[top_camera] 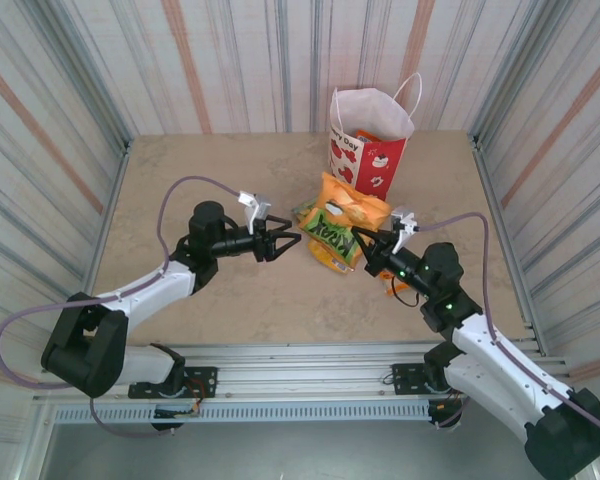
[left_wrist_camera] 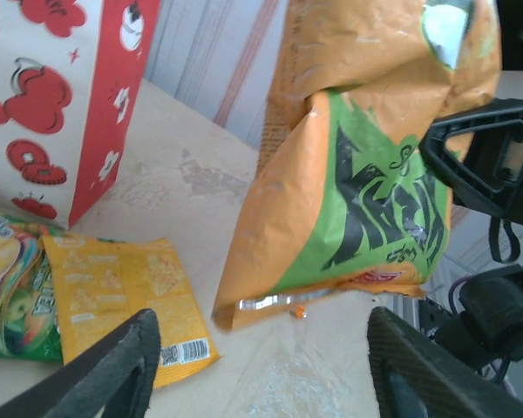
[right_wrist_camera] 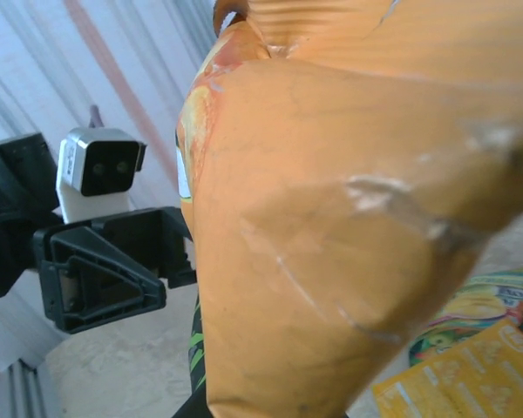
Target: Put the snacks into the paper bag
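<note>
On the bench (top_camera: 210, 170), the paper bag (top_camera: 372, 140) stood upright at the far side, mouth up for loading. An orange-green packet (top_camera: 342, 232) hung in front of it, clamped in the right gripper (top_camera: 368, 245), probably for bagging. The left gripper (top_camera: 288, 242) sat just beside the packet, jaws apart.

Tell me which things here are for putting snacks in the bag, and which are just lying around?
For the job:
- paper bag
- orange-and-green packet, held up off the table
- yellow packet, flat on the table
- green packet beside it

Just around:
- purple cable
- striped walls
- metal rail by the arm bases
</note>
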`<move>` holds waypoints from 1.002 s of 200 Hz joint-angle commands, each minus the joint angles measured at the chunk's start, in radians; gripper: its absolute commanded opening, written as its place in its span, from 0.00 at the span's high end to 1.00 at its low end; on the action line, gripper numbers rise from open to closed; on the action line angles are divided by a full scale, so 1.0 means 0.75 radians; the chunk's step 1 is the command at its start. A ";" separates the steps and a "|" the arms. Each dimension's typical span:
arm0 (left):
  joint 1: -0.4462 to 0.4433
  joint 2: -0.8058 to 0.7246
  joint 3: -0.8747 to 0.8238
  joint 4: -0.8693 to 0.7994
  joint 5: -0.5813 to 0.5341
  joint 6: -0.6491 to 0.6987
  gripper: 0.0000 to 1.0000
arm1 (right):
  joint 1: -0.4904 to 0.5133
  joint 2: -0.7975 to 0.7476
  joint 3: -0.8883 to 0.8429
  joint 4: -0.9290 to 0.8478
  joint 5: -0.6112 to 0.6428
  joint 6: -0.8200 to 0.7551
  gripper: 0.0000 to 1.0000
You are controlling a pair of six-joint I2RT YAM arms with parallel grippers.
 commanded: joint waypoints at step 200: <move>0.005 0.561 1.032 -0.744 -0.533 0.270 0.01 | -0.373 0.774 1.194 -0.354 0.061 -0.392 1.00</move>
